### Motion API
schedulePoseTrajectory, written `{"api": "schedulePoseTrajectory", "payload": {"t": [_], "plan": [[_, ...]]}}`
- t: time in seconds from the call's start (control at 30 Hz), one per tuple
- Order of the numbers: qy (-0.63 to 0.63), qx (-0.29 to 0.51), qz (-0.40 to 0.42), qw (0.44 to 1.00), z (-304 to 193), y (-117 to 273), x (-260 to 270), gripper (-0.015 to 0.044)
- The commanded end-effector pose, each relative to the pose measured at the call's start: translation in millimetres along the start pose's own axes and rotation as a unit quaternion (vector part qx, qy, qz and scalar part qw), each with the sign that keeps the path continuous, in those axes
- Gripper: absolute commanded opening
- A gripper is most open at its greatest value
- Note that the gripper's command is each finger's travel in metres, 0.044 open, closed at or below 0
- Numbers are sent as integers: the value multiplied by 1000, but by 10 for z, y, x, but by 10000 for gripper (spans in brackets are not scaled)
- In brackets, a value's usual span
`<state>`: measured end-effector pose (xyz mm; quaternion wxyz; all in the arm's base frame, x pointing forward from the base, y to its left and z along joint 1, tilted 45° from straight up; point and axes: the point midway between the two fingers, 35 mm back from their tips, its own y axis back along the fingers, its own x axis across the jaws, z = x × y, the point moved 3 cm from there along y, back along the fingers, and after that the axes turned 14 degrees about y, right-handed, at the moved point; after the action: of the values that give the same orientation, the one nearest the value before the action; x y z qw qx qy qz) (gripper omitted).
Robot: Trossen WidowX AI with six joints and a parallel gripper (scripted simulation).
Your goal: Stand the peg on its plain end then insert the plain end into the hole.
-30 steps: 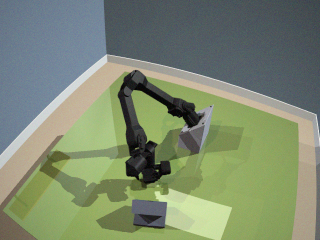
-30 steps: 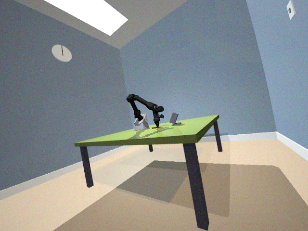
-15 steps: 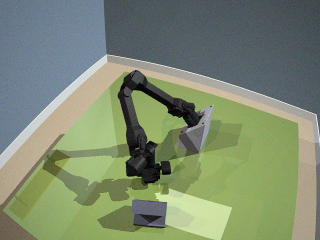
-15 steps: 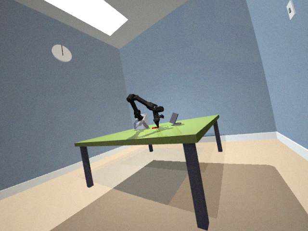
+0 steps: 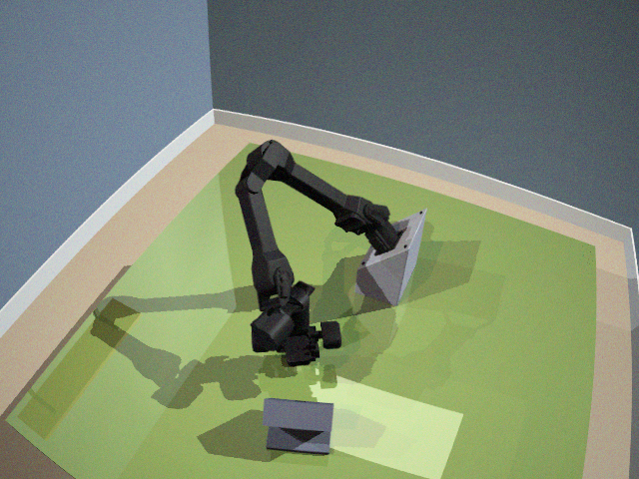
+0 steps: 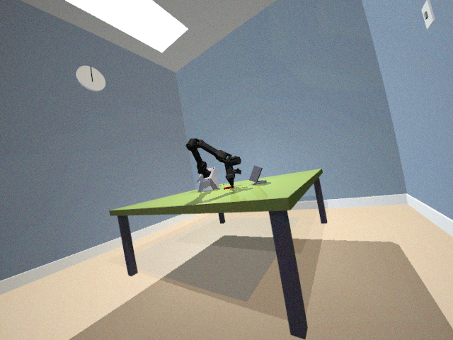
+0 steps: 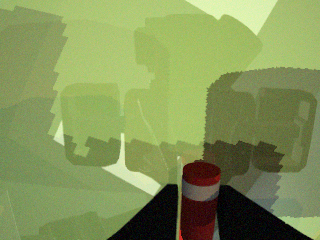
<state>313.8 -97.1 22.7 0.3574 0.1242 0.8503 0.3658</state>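
walls: blue-grey [image 5: 412, 67] [image 6: 285, 91], with a pale skirting board [image 5: 360, 142] [image 6: 358, 201] along the foot and a round white clock [image 6: 90, 78] hung on one of them.
light: a bright panel [image 6: 135, 22] glows in the ceiling.
bench: green-topped [image 5: 536, 334] [image 6: 204, 208] [image 7: 100, 50], on dark legs, crossed by many overlapping shadows and one bright patch.
base: my arm rises from a pale wedge-shaped mount [image 5: 384, 278] [image 6: 207, 184] standing on the bench.
arm: dark, bent high at the elbow [image 5: 271, 155] [image 6: 192, 143], then reaching down to the bench.
hand: mine [image 5: 306, 355] [image 6: 231, 185] [image 7: 200, 195] is drawn nearly together, its black fingers at the red peg's sides but not yet closed on it, pointing down low at the bench.
peg: red [image 6: 227, 188] [image 7: 200, 215], lying on its side at bench level, between my fingers; not standing, and outside the panel.
band: white [image 7: 200, 191], near the peg end that shows in my wrist view, just past my fingertips.
panel: grey and sloped [image 5: 298, 413] [image 6: 255, 173], on its own foot, near my hand but apart from it.
hole: i cannot make it out from these angles.
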Motion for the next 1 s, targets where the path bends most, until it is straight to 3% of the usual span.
{"api": "schedulePoseTrajectory", "payload": {"t": [0.0,0.97], "plan": [[2,1,-2,1000,-1,0,-4,50],[1,-96,-24,995,-136,120,35,50]]}}
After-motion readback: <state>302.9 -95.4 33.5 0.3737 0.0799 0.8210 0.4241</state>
